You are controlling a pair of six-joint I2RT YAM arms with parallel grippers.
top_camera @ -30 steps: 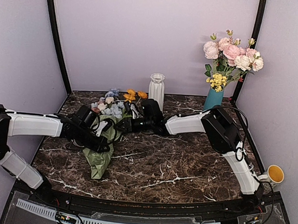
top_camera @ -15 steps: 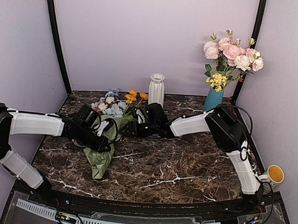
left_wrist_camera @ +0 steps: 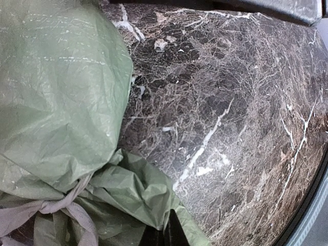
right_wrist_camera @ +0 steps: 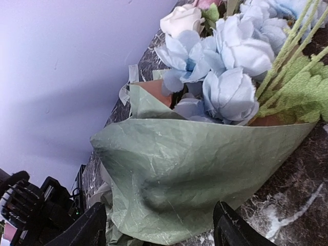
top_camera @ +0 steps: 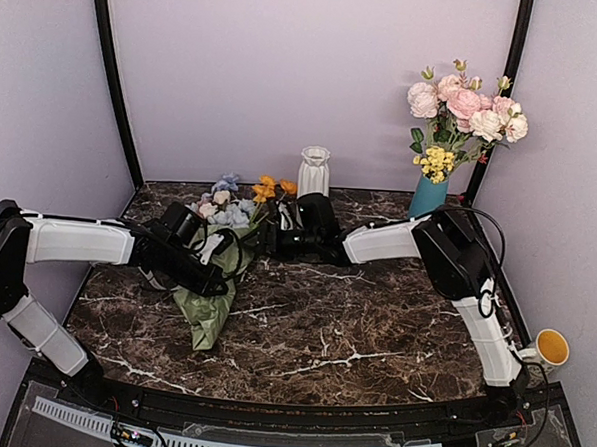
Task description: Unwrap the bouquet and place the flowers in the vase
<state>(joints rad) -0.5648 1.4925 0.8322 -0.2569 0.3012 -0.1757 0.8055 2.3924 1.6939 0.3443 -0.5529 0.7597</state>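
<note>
The bouquet [top_camera: 213, 279] lies on the desk [top_camera: 373, 328] left of centre, its long axis running near to far, blooms toward the vase [top_camera: 314, 170]. The left end effector [left_wrist_camera: 165, 233] is closed at the wrap's tail, probably anchoring it; the right end effector [right_wrist_camera: 164, 228] stands apart astride the green paper, likely to peel it

Robot test booth, plain lilac walls [top_camera: 286, 73], black corner posts [top_camera: 118, 84], dark marble tabletop [top_camera: 373, 328]

White arm links [top_camera: 77, 242], black joints [top_camera: 447, 253].
</note>
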